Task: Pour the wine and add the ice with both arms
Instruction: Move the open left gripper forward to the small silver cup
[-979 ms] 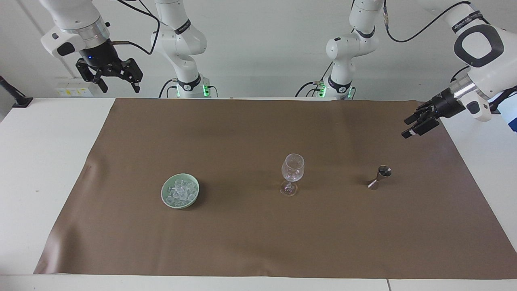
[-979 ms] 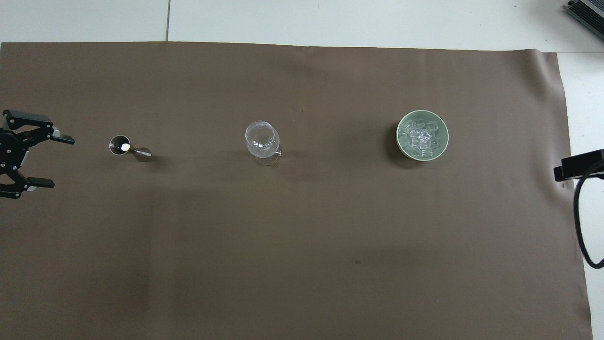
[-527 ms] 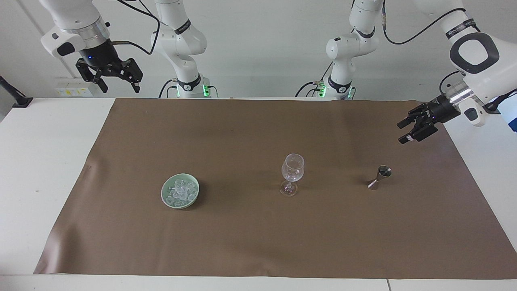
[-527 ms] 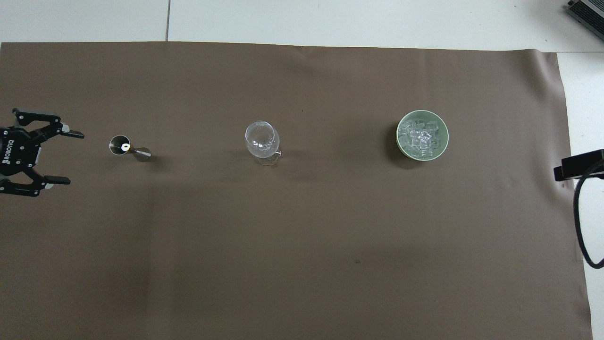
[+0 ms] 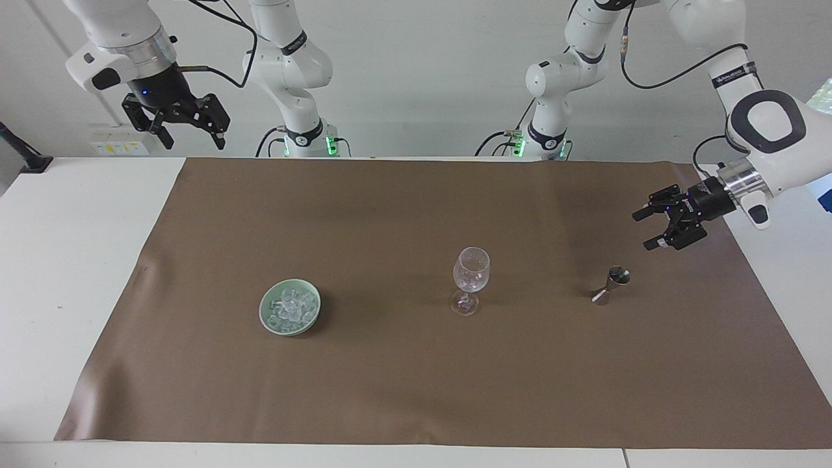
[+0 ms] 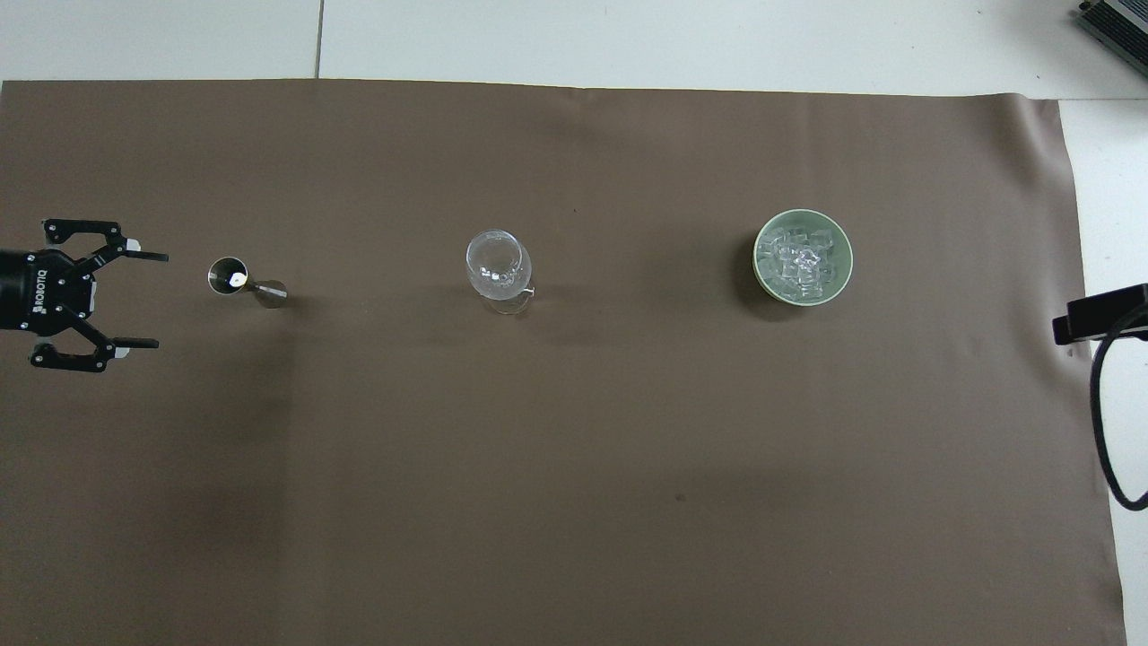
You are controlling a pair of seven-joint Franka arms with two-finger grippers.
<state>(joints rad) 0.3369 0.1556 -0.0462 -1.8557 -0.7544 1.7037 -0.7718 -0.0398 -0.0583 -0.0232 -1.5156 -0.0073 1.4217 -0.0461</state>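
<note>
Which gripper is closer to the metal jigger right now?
Left. The left gripper, open, hangs over the mat just toward its own arm's end from the jigger. The right gripper waits raised at the right arm's end, past the glass.

The only text I can read from here is the white word "ROBOTIQ" printed on the black body of the left gripper (image 6: 143,300) in my overhead view. A band on the left arm carries lettering too small to read.

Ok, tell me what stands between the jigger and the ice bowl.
Only the empty wine glass, between jigger and bowl of ice; the overhead view shows it.
</note>
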